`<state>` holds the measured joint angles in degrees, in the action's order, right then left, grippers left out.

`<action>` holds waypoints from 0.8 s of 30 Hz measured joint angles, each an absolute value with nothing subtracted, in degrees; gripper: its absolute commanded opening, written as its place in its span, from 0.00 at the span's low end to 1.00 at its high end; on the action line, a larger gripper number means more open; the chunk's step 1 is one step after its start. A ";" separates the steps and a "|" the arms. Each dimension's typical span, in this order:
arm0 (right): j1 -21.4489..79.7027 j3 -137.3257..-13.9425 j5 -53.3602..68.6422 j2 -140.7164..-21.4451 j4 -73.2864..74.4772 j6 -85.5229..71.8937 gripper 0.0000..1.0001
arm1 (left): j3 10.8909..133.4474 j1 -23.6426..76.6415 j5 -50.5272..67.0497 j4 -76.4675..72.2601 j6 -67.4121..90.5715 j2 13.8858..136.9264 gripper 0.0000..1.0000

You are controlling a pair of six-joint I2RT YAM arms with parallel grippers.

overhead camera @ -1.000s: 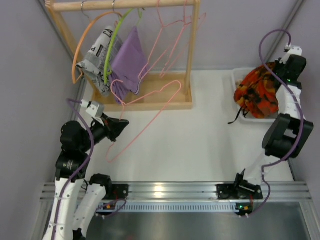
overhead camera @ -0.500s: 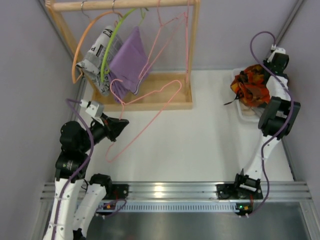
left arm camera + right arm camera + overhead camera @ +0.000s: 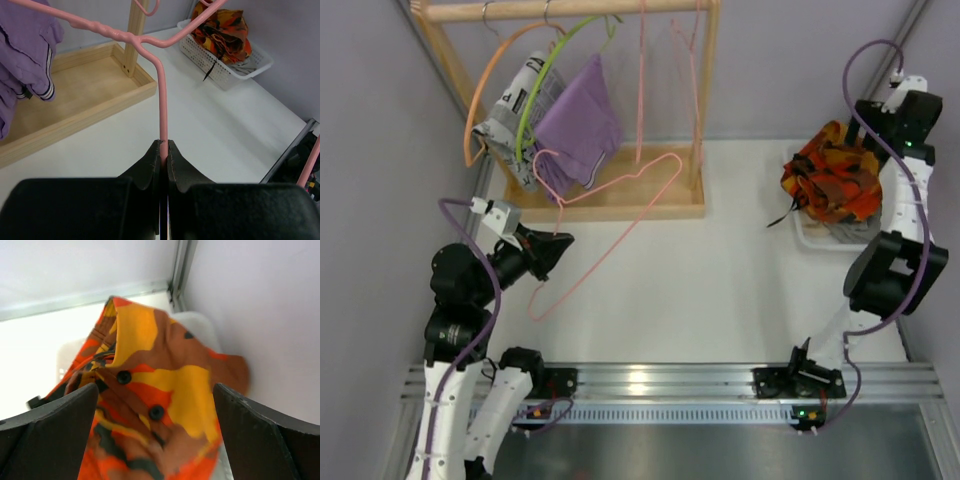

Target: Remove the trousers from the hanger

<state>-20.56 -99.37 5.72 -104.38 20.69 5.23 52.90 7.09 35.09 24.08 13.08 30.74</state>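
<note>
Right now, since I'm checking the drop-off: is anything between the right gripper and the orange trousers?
Nothing visible does. The open right gripper hangs just above the orange trousers, which lie in the white basket. The pink hanger is far off, clamped in the left gripper.

Crumpled orange-yellow trousers (image 3: 832, 183) lie in the basket (image 3: 825, 233), off the pink hanger (image 3: 162, 100).

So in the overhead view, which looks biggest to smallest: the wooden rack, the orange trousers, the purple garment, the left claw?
1. wooden rack
2. orange trousers and purple garment look about alike; the purple one hangs nearer the camera, so no ranking.
3. left claw, shut on the pink hanger, smallest.
</note>
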 measured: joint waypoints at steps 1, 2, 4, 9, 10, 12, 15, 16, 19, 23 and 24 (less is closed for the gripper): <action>-20.99 -99.26 6.00 -101.95 21.58 5.72 1.00 | 52.97 7.09 35.09 24.10 12.97 30.74 0.00; -21.45 -99.26 6.20 -99.83 22.24 6.22 0.99 | 53.06 7.09 35.05 24.14 12.80 30.74 0.00; -22.31 -99.26 7.01 -96.20 23.31 7.03 0.99 | 53.28 7.09 34.61 24.16 12.45 30.74 0.00; -23.97 -98.06 16.91 -88.97 28.14 6.24 0.83 | 54.89 7.09 32.01 23.94 12.86 32.12 0.00; -23.97 -96.75 20.03 -87.00 28.93 4.73 0.83 | 55.11 7.09 31.81 23.81 13.10 32.47 0.00; -22.39 -92.75 25.10 -81.89 28.95 0.51 0.75 | 55.55 7.11 31.03 23.03 14.11 33.87 0.00; -15.05 -87.59 28.58 -73.65 28.23 -5.30 0.69 | 56.45 7.09 30.30 22.31 15.29 36.67 0.00; -10.76 -86.43 29.61 -71.02 27.29 -7.18 0.65 | 56.97 7.09 30.13 22.24 15.33 37.78 0.00; 1.02 -85.67 32.95 -66.37 23.55 -12.03 0.56 | 58.67 7.20 28.93 21.39 14.33 40.75 0.00; 7.27 -89.91 37.65 -66.22 20.62 -17.65 0.40 | 61.30 7.92 25.45 20.91 10.96 43.79 0.00; 7.92 -91.39 38.63 -66.72 20.23 -18.81 0.39 | 62.06 8.14 24.16 20.84 10.13 44.27 0.00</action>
<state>7.92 -91.39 38.63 -66.72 20.23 -18.81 62.06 8.14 24.16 20.84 10.13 44.27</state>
